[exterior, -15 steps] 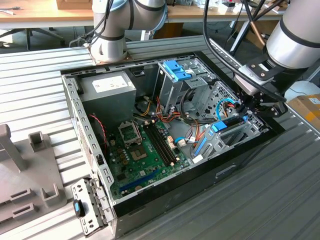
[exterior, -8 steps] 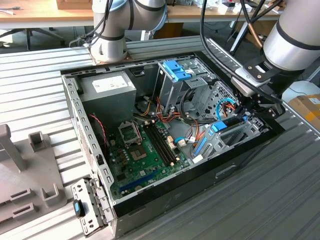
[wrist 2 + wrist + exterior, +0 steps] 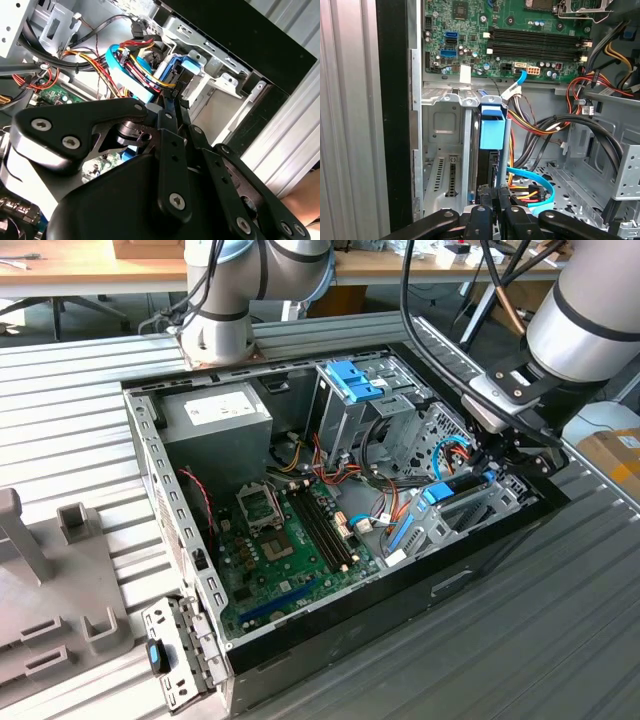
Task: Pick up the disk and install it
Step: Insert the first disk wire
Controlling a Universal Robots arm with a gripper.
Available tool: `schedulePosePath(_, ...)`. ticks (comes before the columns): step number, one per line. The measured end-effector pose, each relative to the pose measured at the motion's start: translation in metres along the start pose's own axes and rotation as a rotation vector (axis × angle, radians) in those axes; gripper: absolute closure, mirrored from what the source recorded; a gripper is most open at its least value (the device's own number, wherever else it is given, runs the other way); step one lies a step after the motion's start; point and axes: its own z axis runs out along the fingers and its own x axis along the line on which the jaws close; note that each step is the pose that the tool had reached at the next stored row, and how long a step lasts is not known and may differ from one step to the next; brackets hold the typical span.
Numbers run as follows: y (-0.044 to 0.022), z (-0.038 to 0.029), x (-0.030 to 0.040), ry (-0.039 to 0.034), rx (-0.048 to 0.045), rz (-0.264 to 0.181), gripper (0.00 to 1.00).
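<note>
Clamping the disk (image 3: 492, 131) edge-on, gripper (image 3: 494, 196) with fingers closed on its rear edge, disk seated upright in the metal drive bay (image 3: 442, 150), beside the green motherboard (image 3: 520, 35), inside the open computer case (image 3: 180, 530).

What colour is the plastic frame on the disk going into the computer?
Light blue, around the disk standing edge-up in the silver drive cage; clearest in the first wrist view.

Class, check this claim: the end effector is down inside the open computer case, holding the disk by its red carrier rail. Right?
Not quite. The disk's carrier rail is light blue, not red, as the first wrist view shows. The end effector is indeed down inside the open computer case, closed on the disk.
</note>
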Motion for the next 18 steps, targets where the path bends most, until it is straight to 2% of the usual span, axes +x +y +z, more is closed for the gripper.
schedulePosePath(2,0.0001,0.0005,0.0002,-0.0029,0.0003,0.002,0.84)
schedulePosePath(3,0.0003,0.0009,0.0002,-0.0085,0.0009,0.005,0.84)
schedulePosePath(4,0.0004,0.0014,0.0002,-0.0107,0.0012,0.008,0.84)
schedulePosePath(14,0.0018,0.0080,0.0009,-0.0102,0.0014,0.010,0.84)
schedulePosePath(18,0.0019,0.0082,0.0009,-0.0105,0.0015,0.010,0.84)
